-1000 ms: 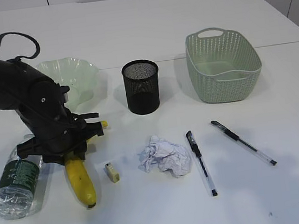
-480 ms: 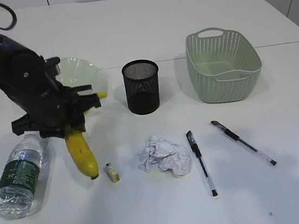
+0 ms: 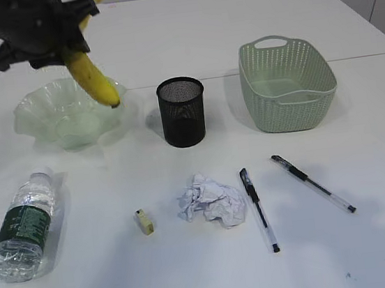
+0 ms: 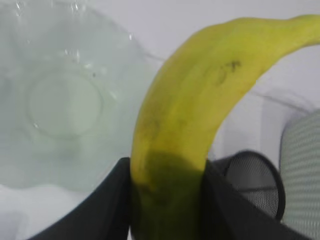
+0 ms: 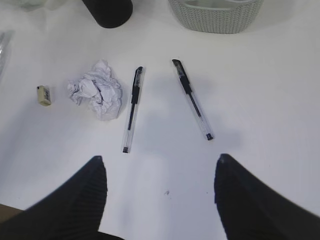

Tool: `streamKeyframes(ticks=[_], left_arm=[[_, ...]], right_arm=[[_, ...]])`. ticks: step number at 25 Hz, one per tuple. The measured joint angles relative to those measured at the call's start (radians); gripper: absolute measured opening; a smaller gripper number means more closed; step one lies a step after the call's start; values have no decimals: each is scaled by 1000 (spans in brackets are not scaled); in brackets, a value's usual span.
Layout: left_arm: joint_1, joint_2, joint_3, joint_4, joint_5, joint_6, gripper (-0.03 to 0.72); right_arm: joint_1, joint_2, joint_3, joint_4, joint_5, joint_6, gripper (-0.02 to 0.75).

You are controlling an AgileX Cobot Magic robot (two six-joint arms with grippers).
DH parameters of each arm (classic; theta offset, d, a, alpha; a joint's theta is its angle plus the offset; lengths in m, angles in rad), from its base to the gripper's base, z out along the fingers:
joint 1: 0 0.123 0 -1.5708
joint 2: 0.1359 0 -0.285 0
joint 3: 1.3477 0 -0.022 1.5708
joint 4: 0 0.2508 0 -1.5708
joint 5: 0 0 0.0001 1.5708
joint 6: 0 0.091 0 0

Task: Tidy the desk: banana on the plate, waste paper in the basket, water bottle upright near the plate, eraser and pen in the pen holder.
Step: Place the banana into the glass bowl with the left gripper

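Exterior view is showing the black left gripper (image 3: pixel 62 51) hanging high at the top left, clamped on the curved yellow banana (image 3: pixel 93 77), whose lower tip is pointing down over the right rim of the pale green translucent plate with a wavy ruffled rim (image 3: pixel 35 118). On the large plain white desk (image 3: pixel 194 270), the small clear water bottle with a dark green label (image 3: pixel 21 228) is lying on its side at the left, the tiny cream eraser with a dark end (image 3: pixel 144 221) is sitting just left of the crumpled white waste paper (image 3: pixel 212 200), and two clear pens with black grips (image 3: pixel 258 209) are lying to the right of it. The black mesh pen holder (image 3: pixel 182 111) and the sage-green perforated basket (image 3: pixel 287 84) are standing upright behind them.

Left wrist view is giving what the exterior camera cannot: both dark jaws are pressing the banana's sides, with the plate's round centre off to the left and the pen holder's rim at lower right.

Right wrist view alone is showing the right gripper (image 5: pixel 160 192), which is out of the exterior frame; its jaws are standing wide apart and empty above bare desk, near the pens and paper.
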Motion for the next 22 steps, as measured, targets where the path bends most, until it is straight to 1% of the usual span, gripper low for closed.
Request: streamKeyframes(ticks=[4,7,9,12,16,22], left_arm=[[82,19,-91,-23,0,0,255],[139,69,-150,-80,0,-2,255],[169,115,-181,-139,0,-2,255],[199,183,-232,-216,-5,-2,255],[229,272,-278,-281,-46,-2,255],[241,374,-309,-308,-79,-2,255]], right_arm=[[0,0,0,0,0,0,501],[0,0,0,0,1,0,501],[0,0,0,0,1,0,501],[0,0,0,0,1,0,501],[0,0,0,0,1,0,501],[0,33,0,0,1,0,501]])
